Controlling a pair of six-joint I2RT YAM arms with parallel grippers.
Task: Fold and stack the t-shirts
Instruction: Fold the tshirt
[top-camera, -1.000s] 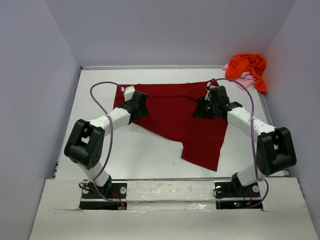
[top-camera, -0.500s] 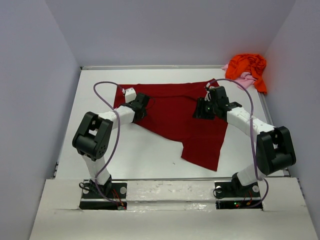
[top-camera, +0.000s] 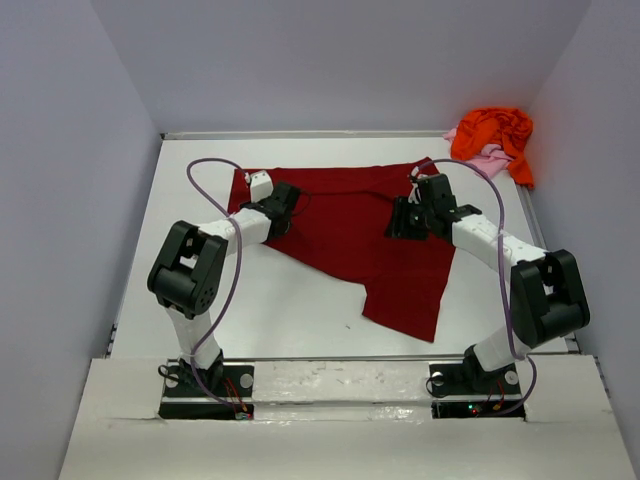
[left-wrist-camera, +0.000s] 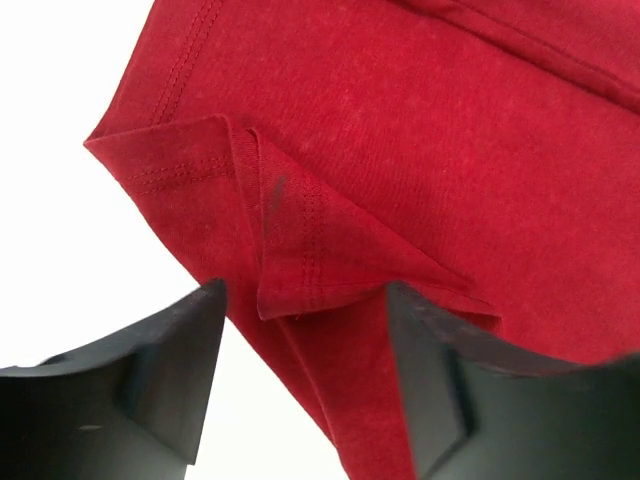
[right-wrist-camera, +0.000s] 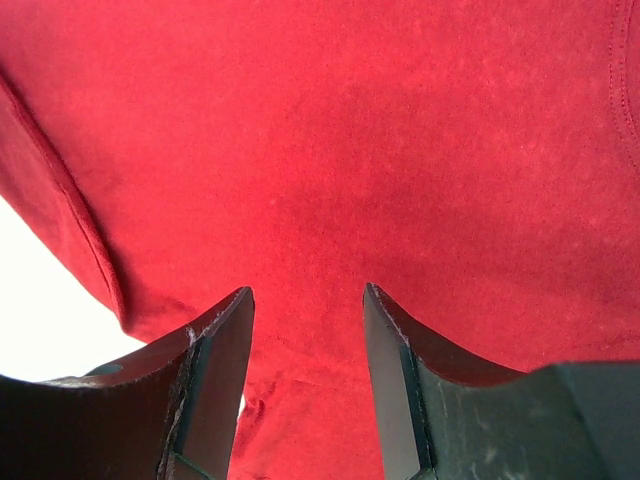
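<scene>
**White Table Boxed In by Pale Walls**

Flat white table (top-camera: 290, 300), matte, running from the near edge to the back. Closed in by a pale grey-lilac back wall (top-camera: 340, 60), with a left wall (top-camera: 60, 200) and a right wall (top-camera: 600, 150) of the same tint, all plain. Along the table's far edge, a thin metal strip (top-camera: 300, 134); across the near edge, another thin rail (top-camera: 340, 357). In front of that, a whitish board (top-camera: 340, 440), scuffed and uneven along its seam. On the table near its front, one tiny dark speck (top-camera: 348, 322), too small to identify. Same white surface at the left of both wrist views.
</scene>
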